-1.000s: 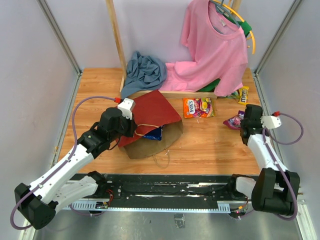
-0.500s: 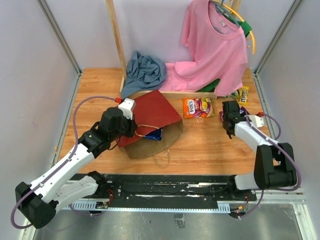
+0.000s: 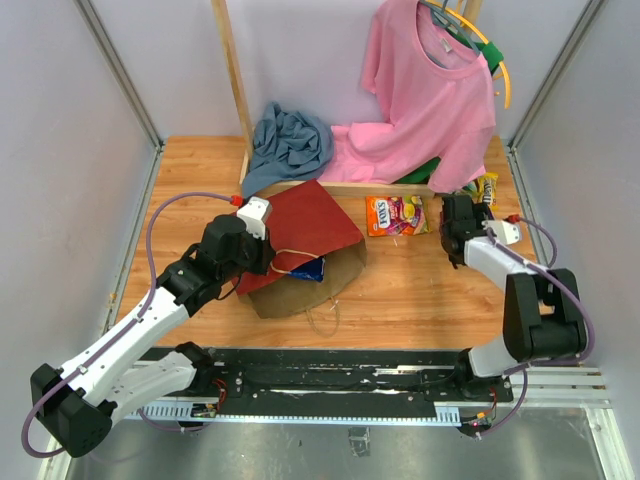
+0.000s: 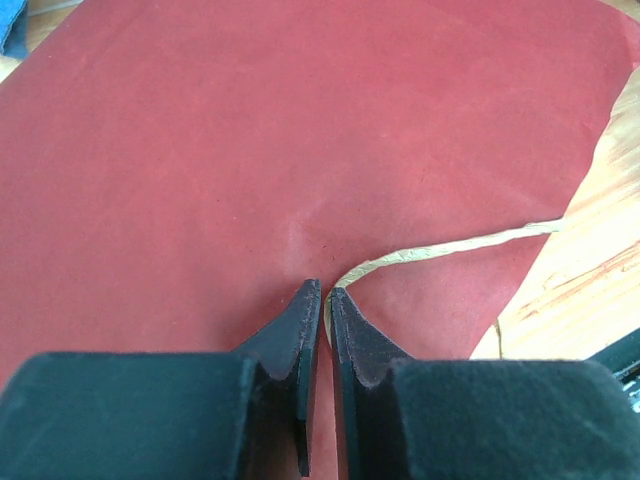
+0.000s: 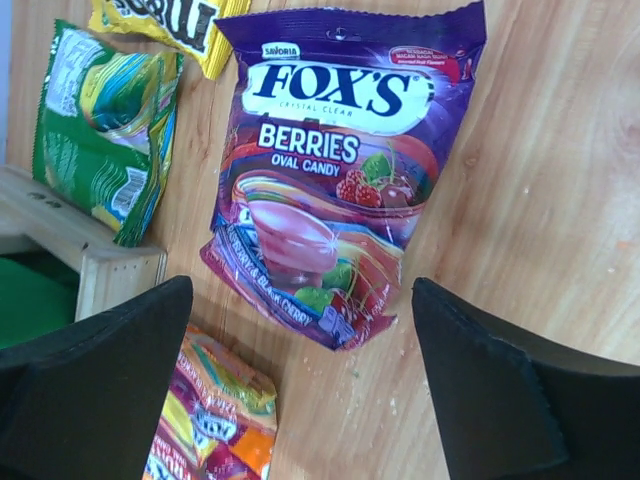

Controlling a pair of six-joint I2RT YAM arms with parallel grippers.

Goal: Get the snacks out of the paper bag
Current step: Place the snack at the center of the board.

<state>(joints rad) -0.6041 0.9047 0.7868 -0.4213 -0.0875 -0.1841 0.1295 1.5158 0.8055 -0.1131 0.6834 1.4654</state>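
The paper bag lies on its side with its dark red face up and its brown mouth toward the lower right. A blue chip bag shows in the mouth. My left gripper is shut on the bag's red rim, right where the twine handle starts. My right gripper stands open above a purple Fox's packet lying flat on the wood. An orange packet, a green-yellow packet and a yellow packet lie close by. In the top view the right gripper hides the purple packet.
A pink shirt hangs at the back right above a wooden rail. A blue-grey cloth is heaped beside a wooden post. Grey walls close in both sides.
My right arm swung left and toward the back, and its jaws went from shut to wide open over the purple packet. The left arm and the paper bag stayed put.
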